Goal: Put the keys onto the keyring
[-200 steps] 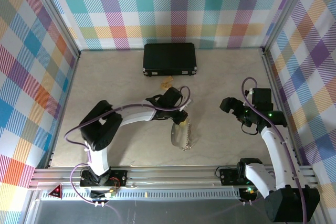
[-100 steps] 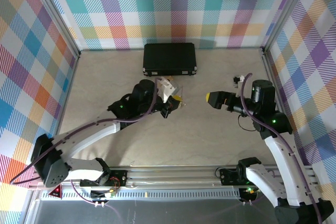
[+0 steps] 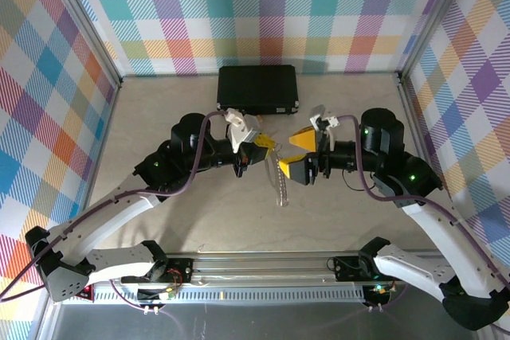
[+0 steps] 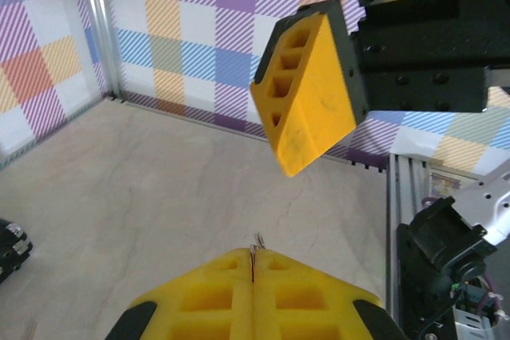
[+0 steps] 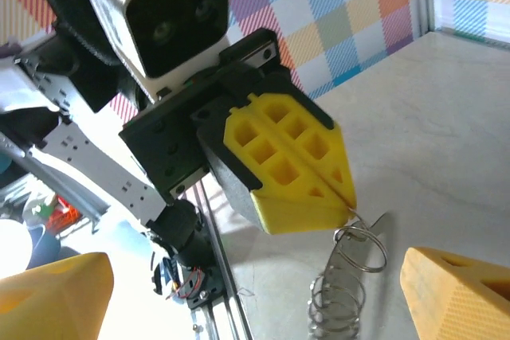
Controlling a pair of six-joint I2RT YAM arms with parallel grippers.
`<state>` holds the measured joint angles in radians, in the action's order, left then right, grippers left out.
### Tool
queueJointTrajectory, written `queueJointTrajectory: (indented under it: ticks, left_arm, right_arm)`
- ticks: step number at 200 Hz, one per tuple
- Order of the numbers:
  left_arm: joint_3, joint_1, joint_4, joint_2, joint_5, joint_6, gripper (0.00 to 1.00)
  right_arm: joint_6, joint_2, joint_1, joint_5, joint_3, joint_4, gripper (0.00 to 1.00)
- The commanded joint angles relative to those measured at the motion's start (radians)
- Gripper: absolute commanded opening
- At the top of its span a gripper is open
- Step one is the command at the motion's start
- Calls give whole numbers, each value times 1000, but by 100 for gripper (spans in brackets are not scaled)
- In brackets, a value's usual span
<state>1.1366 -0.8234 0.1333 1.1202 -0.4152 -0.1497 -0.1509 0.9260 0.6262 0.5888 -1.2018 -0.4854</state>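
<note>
Over the table (image 3: 159, 109), I hold the keyring (image 3: 280, 185) pinched in the left gripper (image 3: 269, 147), hanging vertically just beside the right gripper (image 3: 294, 154), jaws apart.

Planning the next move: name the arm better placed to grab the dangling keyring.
Right. The right gripper is open and empty, facing the keyring; the left gripper is shut, pinching its top.

pastel plaid walls (image 3: 271, 5) enclose a beige marbled tabletop (image 3: 159, 117) framed by aluminium rails (image 3: 263, 260)
</note>
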Motion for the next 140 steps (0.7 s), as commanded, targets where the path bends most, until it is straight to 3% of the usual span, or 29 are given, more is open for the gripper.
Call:
queueJointTrajectory:
  ticks: [1, 48, 74, 104, 140]
  left_arm:
    - [36, -6, -26, -31, -71, -4, 0]
    - [38, -6, -39, -56, -114, 16, 0]
    - [44, -7, -46, -68, -122, 26, 0]
    - [45, -5, -51, -75, -129, 35, 0]
    - [37, -6, -71, -86, -129, 47, 0]
  right_arm:
    - [63, -22, 15, 18, -24, -10, 96]
    - [101, 0, 31, 45, -29, -36, 96]
    - [114, 14, 48, 69, -35, -27, 90]
    - [132, 9, 57, 78, -35, -28, 71]
    - [130, 13, 81, 94, -35, -27, 69]
